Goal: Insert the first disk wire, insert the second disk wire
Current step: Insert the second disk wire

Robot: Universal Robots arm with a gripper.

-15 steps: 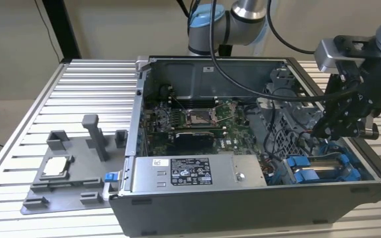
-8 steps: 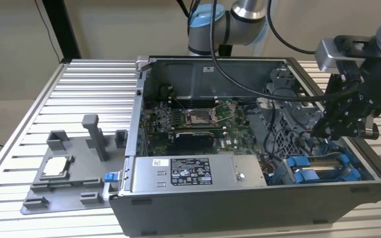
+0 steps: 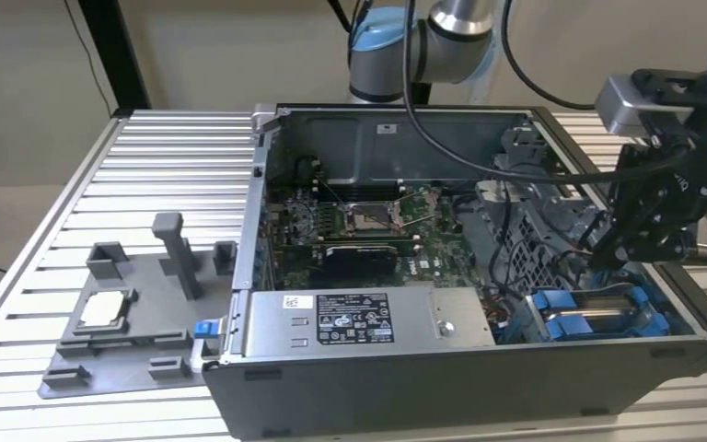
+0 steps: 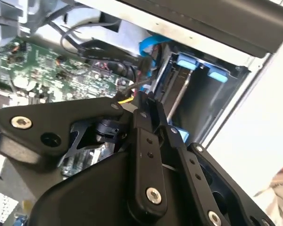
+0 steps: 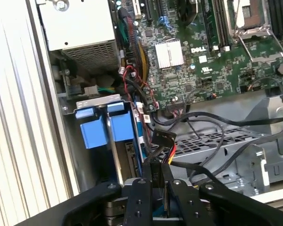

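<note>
The power supply carries a black label and a white sticker, their print too small to make out. The motherboard bears white lettering.

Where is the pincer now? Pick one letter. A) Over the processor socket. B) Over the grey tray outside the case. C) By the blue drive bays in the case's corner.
C: in the exterior view the pincer hangs inside the case just above the blue drive bays, and the first wrist view shows it shut on a wire beside them.
</note>
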